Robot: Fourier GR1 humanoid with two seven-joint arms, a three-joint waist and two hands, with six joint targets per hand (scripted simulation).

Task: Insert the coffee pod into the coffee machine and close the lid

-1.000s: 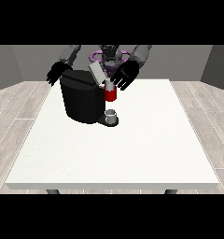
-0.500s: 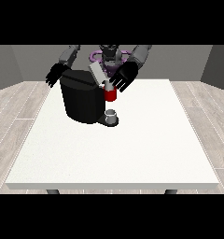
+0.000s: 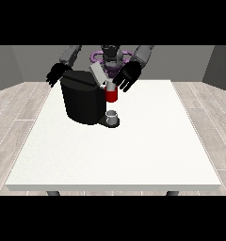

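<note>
- A plain grey-walled room with a pale plank floor surrounds the white tabletop (image 3: 133, 155), and I stand at its far edge.
- The black coffee machine (image 3: 83, 100) sits toward the far-left corner, its lid (image 3: 97, 74) tilted up, so the chamber looks open for loading.
- A red thing at the machine (image 3: 111, 95) shows just below the raised lid. Under it a small grey thing (image 3: 112, 116) rests on the machine's base; it is not the coffee pod.
- My hand at the view's right (image 3: 126, 77) hovers just above the red thing with its fingers closed on the grey-white coffee pod. I judge it is placed to put the pod into the red thing.
- My hand at the view's left (image 3: 55, 75) hangs by the machine's far-left side, fingers relaxed, probably to steady the machine.
- The lid is not yet closed.
</note>
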